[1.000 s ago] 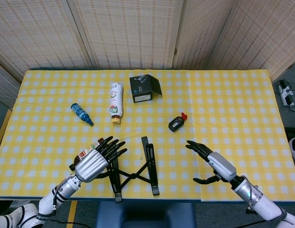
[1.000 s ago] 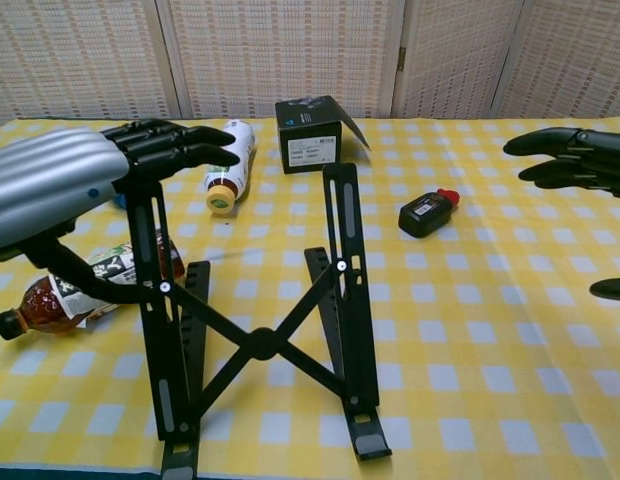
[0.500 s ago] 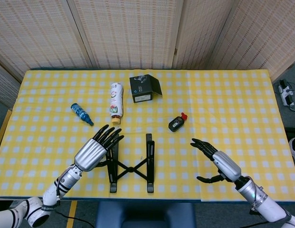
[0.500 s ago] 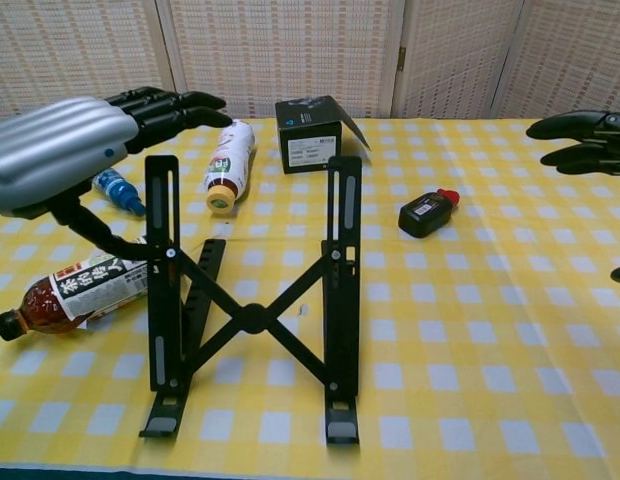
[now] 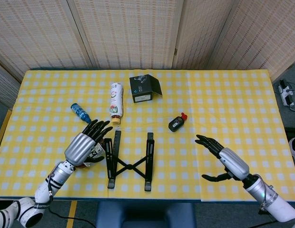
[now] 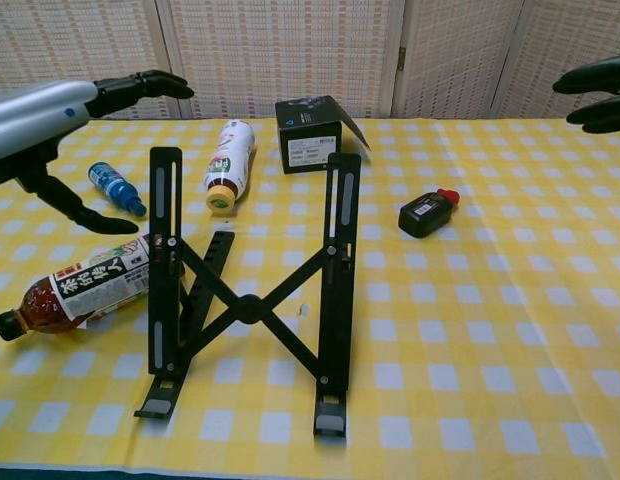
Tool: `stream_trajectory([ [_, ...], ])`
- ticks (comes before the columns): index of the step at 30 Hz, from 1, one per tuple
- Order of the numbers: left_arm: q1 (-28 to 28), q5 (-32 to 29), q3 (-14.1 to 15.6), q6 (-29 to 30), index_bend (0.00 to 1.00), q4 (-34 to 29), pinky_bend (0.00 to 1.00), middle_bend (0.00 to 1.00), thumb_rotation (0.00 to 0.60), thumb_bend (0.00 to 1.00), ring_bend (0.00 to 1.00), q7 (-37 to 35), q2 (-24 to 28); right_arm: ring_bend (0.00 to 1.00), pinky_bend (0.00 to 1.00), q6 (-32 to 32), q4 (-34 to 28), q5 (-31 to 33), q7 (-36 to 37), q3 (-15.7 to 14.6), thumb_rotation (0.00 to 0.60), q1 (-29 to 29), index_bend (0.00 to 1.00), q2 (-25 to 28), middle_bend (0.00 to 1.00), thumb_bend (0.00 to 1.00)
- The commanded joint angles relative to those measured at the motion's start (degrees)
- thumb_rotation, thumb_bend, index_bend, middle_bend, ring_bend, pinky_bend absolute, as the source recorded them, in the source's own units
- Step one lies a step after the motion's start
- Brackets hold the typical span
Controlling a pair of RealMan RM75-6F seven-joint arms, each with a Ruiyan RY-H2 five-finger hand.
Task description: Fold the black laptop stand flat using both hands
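Both the left robot hand (image 5: 83,144) and right robot hand (image 5: 222,158) hover spread wide, holding nothing, flanking the upright laptop stand (image 5: 129,160)

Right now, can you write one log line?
black laptop stand: upright, unfolded | left hand: open, beside stand | right hand: open, apart

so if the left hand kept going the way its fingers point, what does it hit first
Probably the white bottle: the left hand has fingers aimed up-right toward its cap end. The hand sits above the table, so it might pass over.

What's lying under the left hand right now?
A brown tea bottle with a red-and-white label lies on its side beneath the left hand; head view hides most of it.
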Motion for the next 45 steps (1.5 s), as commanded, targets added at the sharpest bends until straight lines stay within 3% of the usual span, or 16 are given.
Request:
stream_trajectory([
  [1,-0.11,-2.09,1.44,-3.95,0.0,-3.78,0.0,0.03,0.6,0.15,0.0,-10.24,4.97,0.07,0.0,0.55,-1.43,-0.37,0.26,0.87,0.6,0.59,0.0,2.17,0.0,0.25],
  [8,-1.94,-5.98,0.84,-9.71,0.03,-2.03,0.0,0.05,0.6,0.15,0.0,-20.61,6.08,0.07,0.0,-0.66,-4.23,-0.7,-1.17,1.68,0.6,1.51,0.0,5.4,0.0,0.26],
  [15,-3.75,-7.29,1.17,-15.59,0.03,-0.39,0.0,0.06,0.6,0.15,0.0,-33.43,7.09,0.07,0.0,-1.36,-3.97,-0.22,-1.39,1.75,0.6,0.88,0.0,4.9,0.0,0.25],
  [23,-7.09,-2.25,2.42,-18.78,0.17,2.65,0.0,0.23,0.6,0.15,0.09,-51.09,4.98,0.07,0.0,-3.51,-3.0,-0.2,-0.54,1.29,0.6,0.91,0.0,2.81,0.0,0.25],
  [34,-9.52,4.93,5.66,-14.31,0.37,7.45,0.0,0.41,0.6,0.15,0.21,-65.31,2.41,0.07,0.0,-6.34,-0.81,0.4,1.6,0.91,0.6,1.43,0.0,-0.88,0.0,0.25],
  [45,-8.4,10.56,10.02,-5.1,0.47,11.1,0.0,0.48,0.6,0.15,0.26,-70.47,3.17,0.07,0.0,-10.09,1.11,-0.48,6.47,0.08,0.6,3.8,0.0,-4.88,0.0,0.25],
])
